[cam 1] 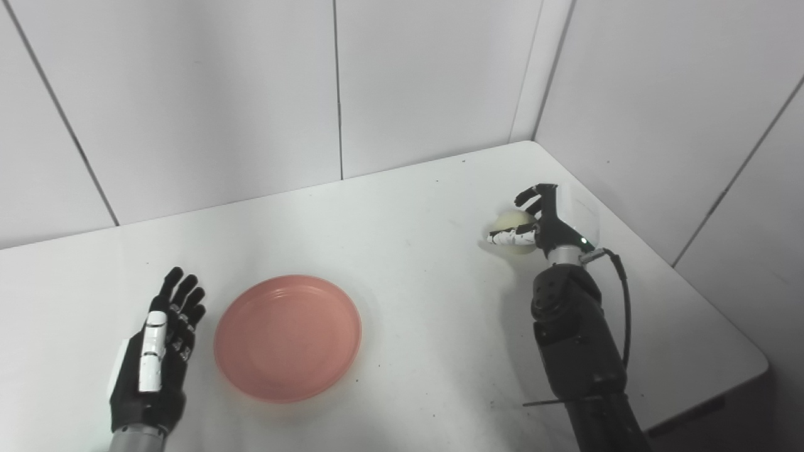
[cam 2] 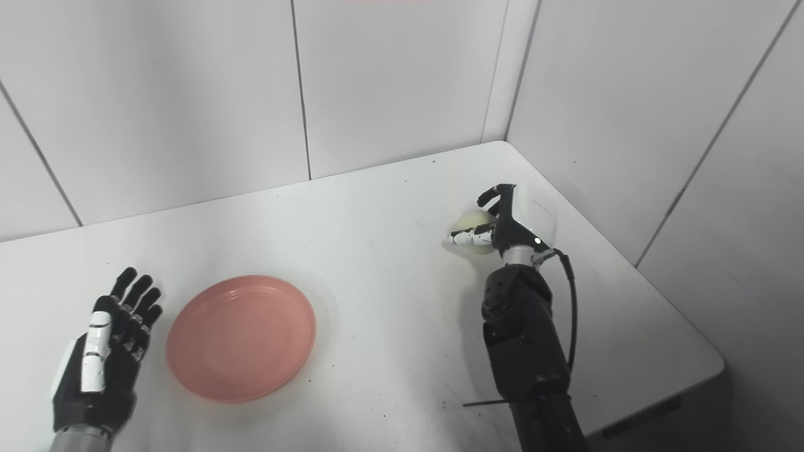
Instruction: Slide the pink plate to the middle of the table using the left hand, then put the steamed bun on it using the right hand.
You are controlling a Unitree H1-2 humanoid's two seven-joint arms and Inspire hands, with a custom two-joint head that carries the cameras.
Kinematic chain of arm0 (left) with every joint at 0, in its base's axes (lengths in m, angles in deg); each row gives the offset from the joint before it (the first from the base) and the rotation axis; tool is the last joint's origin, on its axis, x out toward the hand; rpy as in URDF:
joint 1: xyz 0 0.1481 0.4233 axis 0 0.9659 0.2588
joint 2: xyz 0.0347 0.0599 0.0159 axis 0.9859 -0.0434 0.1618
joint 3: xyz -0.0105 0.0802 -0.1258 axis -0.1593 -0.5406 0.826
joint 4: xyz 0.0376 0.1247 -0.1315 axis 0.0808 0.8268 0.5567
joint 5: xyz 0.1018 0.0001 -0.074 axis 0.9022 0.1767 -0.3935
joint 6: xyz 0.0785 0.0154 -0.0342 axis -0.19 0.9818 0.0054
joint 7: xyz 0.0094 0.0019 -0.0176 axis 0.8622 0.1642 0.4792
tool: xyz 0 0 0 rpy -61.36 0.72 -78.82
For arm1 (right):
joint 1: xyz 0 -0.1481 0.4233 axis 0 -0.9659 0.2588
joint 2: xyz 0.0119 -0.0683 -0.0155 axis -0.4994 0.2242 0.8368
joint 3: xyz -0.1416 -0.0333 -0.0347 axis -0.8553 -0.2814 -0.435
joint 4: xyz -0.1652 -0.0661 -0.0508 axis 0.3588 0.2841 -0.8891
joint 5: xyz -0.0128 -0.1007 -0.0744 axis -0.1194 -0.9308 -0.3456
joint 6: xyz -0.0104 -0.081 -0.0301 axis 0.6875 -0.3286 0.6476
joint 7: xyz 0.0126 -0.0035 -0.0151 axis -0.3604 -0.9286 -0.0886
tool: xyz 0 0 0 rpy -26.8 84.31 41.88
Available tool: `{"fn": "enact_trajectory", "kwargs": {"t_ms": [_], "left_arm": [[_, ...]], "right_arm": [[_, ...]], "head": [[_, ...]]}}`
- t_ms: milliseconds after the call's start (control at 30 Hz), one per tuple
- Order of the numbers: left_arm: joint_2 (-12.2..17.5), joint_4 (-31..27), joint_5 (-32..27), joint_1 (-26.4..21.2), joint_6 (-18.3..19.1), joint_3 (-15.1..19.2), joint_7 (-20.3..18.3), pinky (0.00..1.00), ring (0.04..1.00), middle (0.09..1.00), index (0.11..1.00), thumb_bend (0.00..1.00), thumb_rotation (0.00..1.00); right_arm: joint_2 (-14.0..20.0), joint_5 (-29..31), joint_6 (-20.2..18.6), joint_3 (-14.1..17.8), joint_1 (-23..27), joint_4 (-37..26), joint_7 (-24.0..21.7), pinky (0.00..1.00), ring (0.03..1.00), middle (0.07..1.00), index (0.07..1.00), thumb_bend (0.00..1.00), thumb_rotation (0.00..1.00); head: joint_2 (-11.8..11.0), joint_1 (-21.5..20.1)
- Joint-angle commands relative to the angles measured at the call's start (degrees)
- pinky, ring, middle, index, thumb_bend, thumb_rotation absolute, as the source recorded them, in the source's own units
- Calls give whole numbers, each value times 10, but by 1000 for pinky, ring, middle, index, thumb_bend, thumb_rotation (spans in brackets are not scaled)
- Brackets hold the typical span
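Note:
A pink plate (cam 1: pixel 287 337) lies empty on the white table (cam 1: pixel 402 207), left of the middle and near the front. My left hand (cam 1: pixel 157 351) is open, fingers straight, just left of the plate and apart from it. A pale round steamed bun (cam 1: pixel 510 221) sits at the table's right side. My right hand (cam 1: pixel 539 225) is curled around the bun, thumb in front and fingers behind it; the bun still seems to rest on the table. In the right eye view the bun (cam 2: pixel 472 222) and right hand (cam 2: pixel 502 227) show the same.
White panelled walls (cam 1: pixel 440 75) close the table at the back and right. The table's right front corner (cam 1: pixel 754 361) and edge are near my right forearm (cam 1: pixel 578 339), which carries a black cable.

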Motion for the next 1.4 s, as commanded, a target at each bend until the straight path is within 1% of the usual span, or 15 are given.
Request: {"fn": "enact_trajectory", "kwargs": {"t_ms": [0,100,133,233,300,367,433,500,600,700,800,900,1033,1167,1367], "left_arm": [[-13,7,9,9,-8,-8,5,960,948,946,927,574,889],[-26,8,5,11,-4,-6,9,965,951,946,926,553,876],[-29,11,8,11,-8,-9,9,965,951,946,926,553,874],[-36,8,14,11,-3,-14,12,996,972,966,949,535,901],[-41,5,15,11,2,-17,14,1000,980,975,958,526,914],[-47,4,17,9,9,-21,16,1000,992,985,964,521,928],[-54,11,15,7,4,-21,14,1000,998,993,972,519,929],[-59,22,15,6,-7,-21,14,1000,1000,996,976,524,921],[-65,23,20,6,-8,-22,18,1000,1000,1000,989,541,918],[-68,16,27,7,-12,-25,23,1000,1000,1000,985,549,919],[-74,22,33,7,-26,-26,31,1000,998,995,977,548,900],[-79,37,43,1,-45,-27,37,1000,998,993,974,528,900],[-79,61,60,-7,-74,-32,41,1000,989,982,967,508,933],[-79,77,75,-11,-91,-36,46,1000,988,980,967,509,946],[-84,86,81,-14,-92,-37,52,1000,990,982,973,499,956]], "right_arm": [[20,20,28,-6,9,-24,20,226,307,402,512,518,0],[23,33,34,-26,2,-43,19,273,364,436,521,518,0],[23,43,40,-31,0,-51,20,276,366,438,521,518,0],[23,77,58,-44,-5,-73,14,299,378,451,518,517,0],[24,102,58,-50,-7,-91,0,301,366,451,513,517,0],[11,139,71,-67,-9,-126,-22,287,353,466,492,517,0],[0,171,66,-82,-12,-155,-42,291,352,470,490,517,0],[-6,192,65,-98,-16,-176,-58,295,355,469,491,516,0],[-11,202,78,-131,-24,-204,-76,289,353,477,480,517,0],[-19,209,73,-158,-30,-227,-93,280,361,492,461,517,0],[-25,212,75,-181,-33,-244,-106,263,345,473,487,516,0],[-33,175,49,-218,-34,-272,-121,256,328,454,507,514,0],[-40,198,71,-223,-41,-267,-126,268,338,451,513,514,0],[-41,210,110,-228,-52,-238,-119,271,336,440,519,513,0],[-53,215,191,-241,-67,-165,-95,256,319,437,516,514,0]], "head": [[2,17],[4,40],[8,60],[11,78],[17,93],[24,112],[19,126],[23,132],[29,141],[36,156],[38,166],[43,182],[41,195],[38,211],[37,226]]}}
